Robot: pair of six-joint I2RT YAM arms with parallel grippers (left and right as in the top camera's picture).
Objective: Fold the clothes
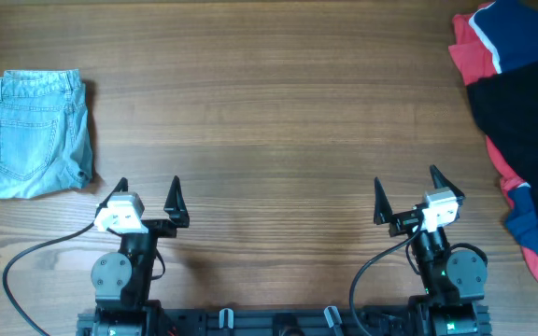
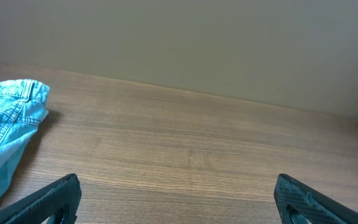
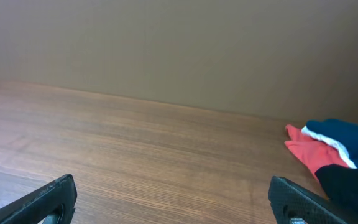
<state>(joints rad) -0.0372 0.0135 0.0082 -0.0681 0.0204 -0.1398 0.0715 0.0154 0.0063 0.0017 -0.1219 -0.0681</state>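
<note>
I am keeping watch on both claws: jaws spread apart, empty. Folded denim shorts [image 1: 35,135] are lying ahead-left of the left gripper [image 1: 148,187]; a red-navy-black garment heap [image 1: 521,103], possibly a jacket, is sprawling ahead-right of the right gripper [image 1: 405,179].

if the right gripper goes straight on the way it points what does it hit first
Likely nothing: the right gripper faces bare table as far as the views show. The red and blue clothes pile lies off to its right.
</note>
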